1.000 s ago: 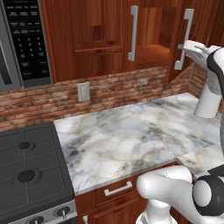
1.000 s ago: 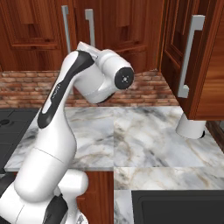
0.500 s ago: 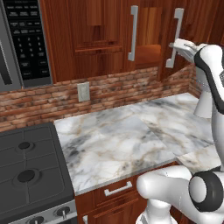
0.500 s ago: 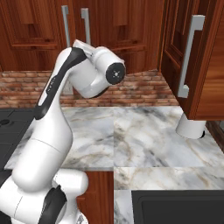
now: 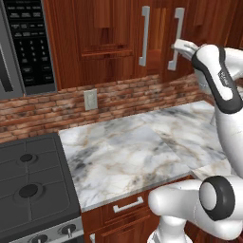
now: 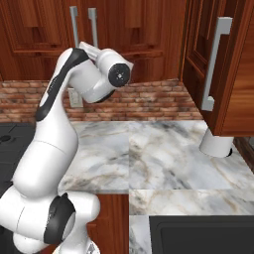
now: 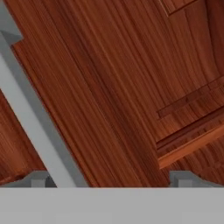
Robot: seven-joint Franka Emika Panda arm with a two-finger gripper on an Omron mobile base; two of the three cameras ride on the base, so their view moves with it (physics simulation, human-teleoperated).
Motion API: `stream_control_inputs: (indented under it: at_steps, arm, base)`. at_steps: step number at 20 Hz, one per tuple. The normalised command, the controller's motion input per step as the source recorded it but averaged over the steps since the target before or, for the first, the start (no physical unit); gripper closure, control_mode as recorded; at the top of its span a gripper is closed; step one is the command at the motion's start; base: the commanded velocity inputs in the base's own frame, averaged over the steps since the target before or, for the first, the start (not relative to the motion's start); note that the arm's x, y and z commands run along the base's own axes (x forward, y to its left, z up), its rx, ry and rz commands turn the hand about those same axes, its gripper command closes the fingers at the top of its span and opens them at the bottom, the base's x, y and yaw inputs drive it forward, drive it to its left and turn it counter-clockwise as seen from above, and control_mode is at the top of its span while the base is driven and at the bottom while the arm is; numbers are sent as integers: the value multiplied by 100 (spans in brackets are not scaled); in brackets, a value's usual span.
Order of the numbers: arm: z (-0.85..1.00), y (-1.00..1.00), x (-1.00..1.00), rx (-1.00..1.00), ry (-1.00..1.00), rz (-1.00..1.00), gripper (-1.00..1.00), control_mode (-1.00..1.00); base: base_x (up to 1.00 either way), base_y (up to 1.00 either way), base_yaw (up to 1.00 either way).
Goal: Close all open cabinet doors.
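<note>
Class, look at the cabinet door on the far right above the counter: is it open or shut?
Shut. In the right base view that cabinet door lies flush on its cabinet, its bar handle facing sideways.

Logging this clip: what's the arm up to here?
The white arm has its gripper up against a wall cabinet door beside that door's bar handle. The hand view shows wood grain close up. Another cabinet door at the right is shut above the marble counter.

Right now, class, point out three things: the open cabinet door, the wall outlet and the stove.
open cabinet door [image 6: 233,74], right base view, on its wooden front beside the handle.
wall outlet [image 5: 90,99], left base view, middle of its plate.
stove [image 5: 28,190], left base view, on a burner.
</note>
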Motion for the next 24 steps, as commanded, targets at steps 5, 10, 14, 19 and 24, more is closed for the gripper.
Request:
stream_control_inputs:
  at_steps: [5, 10, 14, 19, 24]
  arm:
    - [-1, 3, 59, 0, 0, 0, -100, -100]
    - [0, 1, 52, 0, 0, 0, -100, -100]
    - [0, 3, 42, 0, 0, 0, -100, -100]
    - [0, 3, 35, 0, 0, 0, -100, -100]
    - [0, 0, 28, 0, 0, 0, -100, -100]
  base:
    - [0, 0, 0]
    - [0, 0, 0]
    - [0, 0, 0]
    - [0, 0, 0]
    - [0, 0, 0]
